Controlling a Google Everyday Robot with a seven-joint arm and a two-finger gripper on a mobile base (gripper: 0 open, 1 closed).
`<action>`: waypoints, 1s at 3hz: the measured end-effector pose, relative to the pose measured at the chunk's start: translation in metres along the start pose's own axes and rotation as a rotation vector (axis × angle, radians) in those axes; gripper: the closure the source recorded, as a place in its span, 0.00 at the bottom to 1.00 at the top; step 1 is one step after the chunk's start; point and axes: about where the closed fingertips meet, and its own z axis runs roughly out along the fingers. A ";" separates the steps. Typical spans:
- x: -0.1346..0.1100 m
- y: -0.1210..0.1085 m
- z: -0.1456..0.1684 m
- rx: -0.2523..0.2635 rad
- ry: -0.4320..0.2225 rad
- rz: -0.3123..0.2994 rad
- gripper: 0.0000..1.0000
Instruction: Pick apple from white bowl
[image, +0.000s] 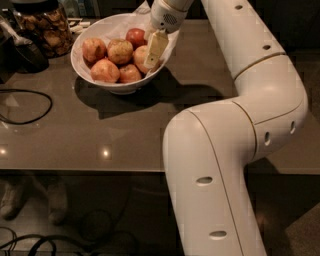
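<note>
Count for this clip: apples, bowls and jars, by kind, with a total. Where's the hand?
Apples: 6
White bowl: 1
Glass jar: 1
Total: 8
The hand is down at the bowl's right side, against the apples.

Thick, glossy white arm (215, 165) of rounded shells, thin dark seams at the joints, small dark oval holes along them. The cream-coloured hand (154, 52), under a speckled wrist grille, is over the white bowl (117, 86).
</note>
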 end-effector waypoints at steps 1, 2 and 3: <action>0.002 0.000 0.002 -0.005 0.000 0.001 0.28; 0.002 -0.001 0.003 -0.007 0.000 -0.002 0.28; 0.002 -0.002 0.004 -0.006 0.003 -0.002 0.29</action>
